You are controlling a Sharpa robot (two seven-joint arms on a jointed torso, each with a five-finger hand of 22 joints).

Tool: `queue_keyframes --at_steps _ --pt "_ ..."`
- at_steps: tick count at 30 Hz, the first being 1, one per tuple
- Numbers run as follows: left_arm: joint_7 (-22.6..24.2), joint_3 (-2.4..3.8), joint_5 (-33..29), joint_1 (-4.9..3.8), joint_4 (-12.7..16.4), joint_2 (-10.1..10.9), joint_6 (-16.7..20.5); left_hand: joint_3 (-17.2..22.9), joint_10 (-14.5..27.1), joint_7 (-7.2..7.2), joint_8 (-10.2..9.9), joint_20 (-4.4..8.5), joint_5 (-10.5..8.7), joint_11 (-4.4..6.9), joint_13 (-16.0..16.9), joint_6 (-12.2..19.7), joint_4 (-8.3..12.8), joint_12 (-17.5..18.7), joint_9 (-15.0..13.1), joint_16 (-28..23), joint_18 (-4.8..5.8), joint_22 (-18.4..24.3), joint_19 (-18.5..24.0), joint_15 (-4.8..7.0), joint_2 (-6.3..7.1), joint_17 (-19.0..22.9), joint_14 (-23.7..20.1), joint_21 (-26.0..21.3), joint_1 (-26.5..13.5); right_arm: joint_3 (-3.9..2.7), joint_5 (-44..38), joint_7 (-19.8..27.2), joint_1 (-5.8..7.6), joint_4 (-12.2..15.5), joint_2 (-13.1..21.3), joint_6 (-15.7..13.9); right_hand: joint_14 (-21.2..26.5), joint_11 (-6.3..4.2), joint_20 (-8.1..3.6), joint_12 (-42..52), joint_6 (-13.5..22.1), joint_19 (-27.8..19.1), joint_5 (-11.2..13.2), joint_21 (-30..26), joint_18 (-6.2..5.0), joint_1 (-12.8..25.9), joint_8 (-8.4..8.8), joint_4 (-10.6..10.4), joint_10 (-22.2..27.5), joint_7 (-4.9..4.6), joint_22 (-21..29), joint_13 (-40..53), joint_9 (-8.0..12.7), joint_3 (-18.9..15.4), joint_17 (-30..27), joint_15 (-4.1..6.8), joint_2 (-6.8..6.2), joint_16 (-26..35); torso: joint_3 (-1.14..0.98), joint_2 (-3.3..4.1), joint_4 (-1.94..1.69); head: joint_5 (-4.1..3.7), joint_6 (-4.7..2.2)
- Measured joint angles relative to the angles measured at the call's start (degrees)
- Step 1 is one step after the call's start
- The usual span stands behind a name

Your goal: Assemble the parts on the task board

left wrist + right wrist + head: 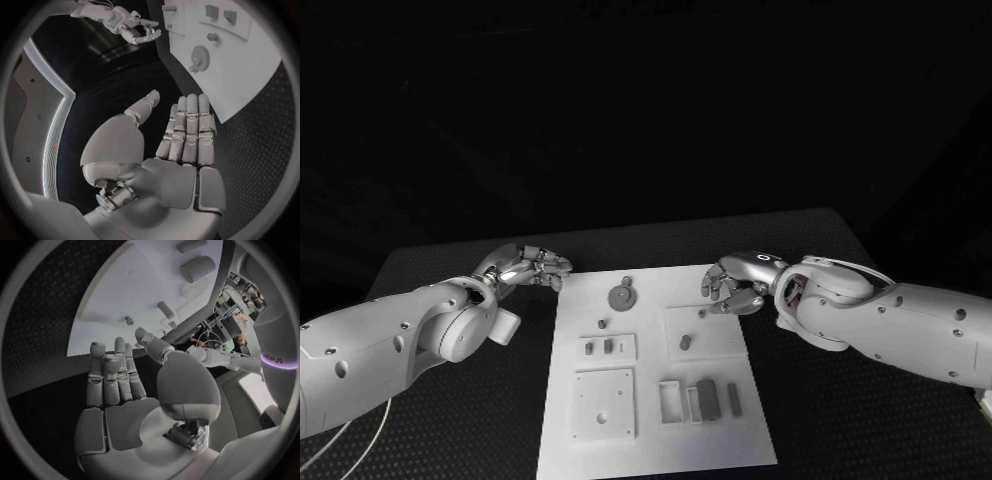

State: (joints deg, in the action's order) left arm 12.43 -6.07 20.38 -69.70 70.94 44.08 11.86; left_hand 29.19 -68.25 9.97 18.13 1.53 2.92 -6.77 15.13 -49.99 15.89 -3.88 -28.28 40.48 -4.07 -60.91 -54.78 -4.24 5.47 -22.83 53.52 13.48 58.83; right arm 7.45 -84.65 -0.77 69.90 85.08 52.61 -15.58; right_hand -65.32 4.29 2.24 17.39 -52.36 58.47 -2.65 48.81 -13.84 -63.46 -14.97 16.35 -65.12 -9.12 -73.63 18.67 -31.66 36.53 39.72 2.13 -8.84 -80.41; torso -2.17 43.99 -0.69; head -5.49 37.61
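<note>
The white task board lies in the middle of the black table. On it are grey parts: a round gear-like piece at the far end, a small peg, an oval piece and two dark bars near the front. My left hand hovers just off the board's far left corner, fingers straight and together, holding nothing. My right hand is over the board's far right edge, fingers partly curled and empty. The left wrist view shows the gear beyond the fingertips.
The black table mat surrounds the board on all sides. Raised white blocks and recessed plates stand on the board's near half. The right wrist view shows a cylinder part and a short peg on the board.
</note>
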Motion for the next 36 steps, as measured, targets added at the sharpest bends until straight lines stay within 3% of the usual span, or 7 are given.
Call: queue_keyframes --at_steps 9,21,36 --pt "0.79 -0.01 -1.14 0.02 0.33 -0.07 -0.62 -0.16 0.00 0.00 0.23 0.00 0.00 0.00 -0.08 0.00 0.16 0.00 0.01 -0.58 0.05 0.23 0.00 0.02 -0.24 0.00 0.45 -0.22 0.24 0.90 -6.66 -0.74 -1.11 0.24 -1.33 0.17 0.00 -0.19 0.01 -1.12 -0.10 0.00 0.00 -0.32 -0.01 -0.36 0.00 0.00 -0.64 0.09 0.00 -0.63 0.22 0.00 -0.06 0.00 -0.37 0.21 -0.02 0.07 -0.01 0.51 -0.01" --pt "1.02 -0.01 -1.53 0.04 0.33 -0.17 -0.74 -0.32 0.34 0.01 0.23 -0.20 0.00 -0.04 -0.19 -0.01 0.31 0.00 0.10 -1.21 0.08 0.45 -0.20 0.02 -0.23 -0.16 0.45 -0.46 0.24 1.02 -12.02 -2.67 -1.76 -1.39 -2.90 -0.57 -0.20 0.09 -0.14 -2.16 0.02 0.36 0.00 -0.33 -0.01 -0.59 0.00 0.00 -0.95 0.00 -0.01 -1.19 0.62 0.00 -0.12 -0.20 -0.59 0.21 -0.11 0.18 -0.13 1.70 0.58" --pt "1.04 -0.01 -1.62 0.04 0.34 -0.41 -0.74 -0.32 0.59 -0.16 0.23 -0.20 0.00 -0.19 -0.31 0.16 0.31 0.00 0.18 -1.45 0.16 0.62 -0.20 -0.16 -0.23 -0.30 0.63 -0.67 0.24 0.99 -14.31 -3.74 -2.01 -2.80 -4.40 -0.92 -0.34 -0.03 -0.09 -2.64 0.06 0.71 0.00 -0.55 -0.01 -0.59 0.00 0.00 -2.10 -0.03 -0.01 -1.31 0.67 0.00 -0.12 -0.10 -0.59 0.44 0.10 0.16 -0.10 2.56 1.47"
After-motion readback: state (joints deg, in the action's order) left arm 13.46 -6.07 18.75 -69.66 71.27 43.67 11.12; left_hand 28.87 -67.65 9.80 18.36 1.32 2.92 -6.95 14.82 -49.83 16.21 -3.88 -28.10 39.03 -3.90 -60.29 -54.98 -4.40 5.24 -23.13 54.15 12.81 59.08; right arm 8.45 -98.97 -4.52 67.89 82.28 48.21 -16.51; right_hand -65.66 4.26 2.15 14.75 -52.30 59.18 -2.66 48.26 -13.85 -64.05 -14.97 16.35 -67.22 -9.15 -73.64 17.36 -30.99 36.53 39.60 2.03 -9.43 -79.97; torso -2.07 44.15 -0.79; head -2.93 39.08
